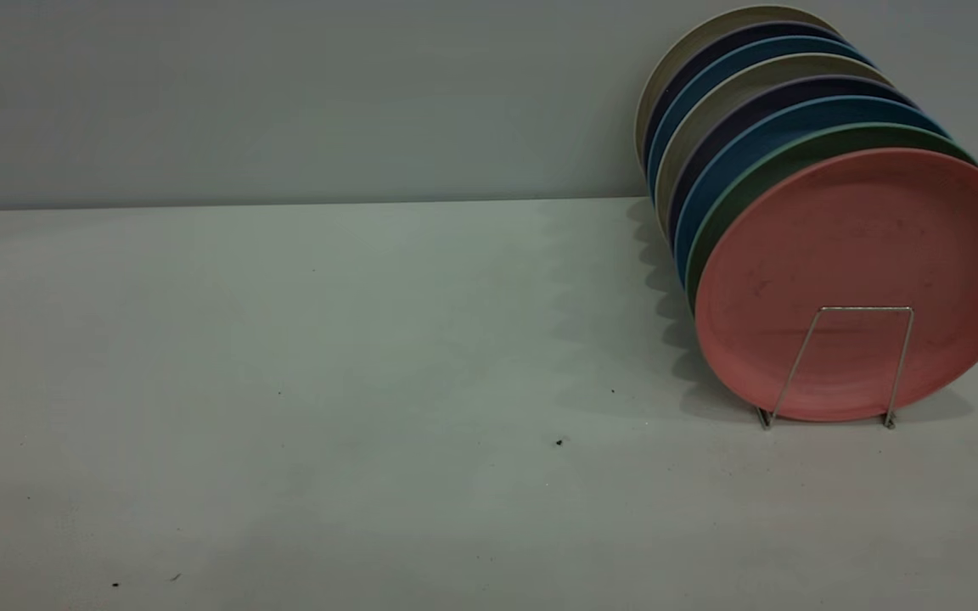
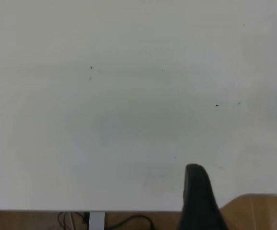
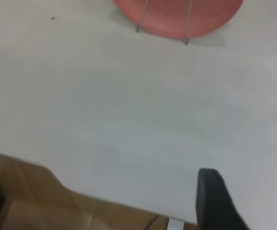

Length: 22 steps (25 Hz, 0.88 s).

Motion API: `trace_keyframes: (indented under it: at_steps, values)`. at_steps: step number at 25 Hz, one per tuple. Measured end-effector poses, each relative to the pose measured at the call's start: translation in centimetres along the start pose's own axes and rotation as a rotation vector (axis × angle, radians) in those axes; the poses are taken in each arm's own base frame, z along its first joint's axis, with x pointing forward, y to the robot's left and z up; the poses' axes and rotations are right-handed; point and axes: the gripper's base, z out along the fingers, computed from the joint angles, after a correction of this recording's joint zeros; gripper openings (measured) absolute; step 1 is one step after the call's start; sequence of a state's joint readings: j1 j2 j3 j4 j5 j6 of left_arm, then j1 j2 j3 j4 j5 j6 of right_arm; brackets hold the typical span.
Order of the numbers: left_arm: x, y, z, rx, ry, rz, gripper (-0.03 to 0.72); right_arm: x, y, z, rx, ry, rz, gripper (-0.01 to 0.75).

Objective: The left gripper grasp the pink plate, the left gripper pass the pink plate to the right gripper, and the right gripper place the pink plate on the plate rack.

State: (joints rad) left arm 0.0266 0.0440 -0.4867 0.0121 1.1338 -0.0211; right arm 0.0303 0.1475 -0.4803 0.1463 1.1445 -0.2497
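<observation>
The pink plate (image 1: 862, 255) stands upright at the front of the plate rack (image 1: 862, 308), behind the rack's front wire loop, at the table's right. Its lower edge also shows in the right wrist view (image 3: 169, 19), with the rack's wires (image 3: 188, 24) in front. Neither gripper shows in the exterior view. My right gripper (image 3: 248, 196) is open and empty over the table's near edge, far from the plate. My left gripper (image 2: 244, 201) hangs over bare table near its edge; one black finger (image 2: 197, 196) shows with nothing against it.
Behind the pink plate, a green plate (image 1: 761, 170), blue plates (image 1: 731, 174) and several others lean in a row in the rack. The white table (image 1: 328, 382) runs to a grey back wall. Wooden floor (image 3: 33, 196) shows past the table's edge.
</observation>
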Motion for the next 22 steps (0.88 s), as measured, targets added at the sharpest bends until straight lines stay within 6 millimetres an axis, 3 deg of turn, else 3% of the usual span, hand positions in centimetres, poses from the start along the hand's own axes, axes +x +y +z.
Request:
trace_keyframes:
  at_steps: [9,22]
  values:
    - [0.7,0.0,-0.6,0.002,-0.065,-0.001,0.511,1.4,0.5,-1.7,0.031,-0.153,-0.017,0.367]
    - [0.7,0.0,-0.6,0.002,-0.066,-0.001,0.511,1.5,0.6,-1.8,0.033,-0.157,-0.015,0.367]
